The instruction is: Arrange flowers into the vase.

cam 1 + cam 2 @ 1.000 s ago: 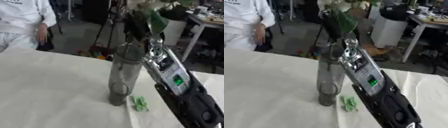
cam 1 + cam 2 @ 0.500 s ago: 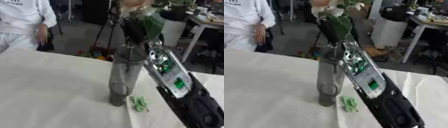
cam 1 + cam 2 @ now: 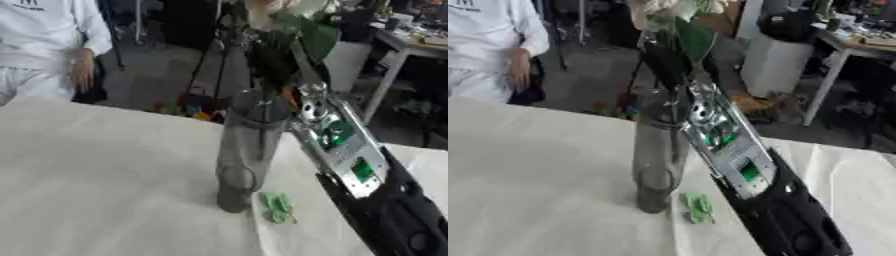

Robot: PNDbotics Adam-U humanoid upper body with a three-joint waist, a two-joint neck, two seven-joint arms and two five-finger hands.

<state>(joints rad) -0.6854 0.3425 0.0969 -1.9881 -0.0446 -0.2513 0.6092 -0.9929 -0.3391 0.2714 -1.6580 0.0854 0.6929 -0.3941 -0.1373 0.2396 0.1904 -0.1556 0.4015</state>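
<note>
Closest to you, on the white cloth of the bench (image 3: 105, 165), lies a small green scrap (image 3: 278, 207), perhaps a fallen leaf, just beside the foot of the vase. Your right arm (image 3: 367, 185) rises from the lower right corner past it, up to the vase mouth.

The tall glass vase (image 3: 245, 150) stands upright near the middle of the bench. Glass like this is stiff, smooth and fragile, and a tall narrow vase tips easily, so I think you should not lean the arm against it.

Above the rim, your right hand (image 3: 665, 60) carries the flower (image 3: 667, 10): a pale bloom at the top edge and a broad green leaf (image 3: 696, 39) beside it. The stem seems to go down into the vase mouth, but I cannot tell how deep. The hand is dark and blurred against the background, so I cannot tell whether the fingers are clamped on the stem or apart.

The flower is light and soft, and the petals bruise easily. Hold it on the stem, below the leaf, never on the bloom.

Your left hand is not visible.
</note>
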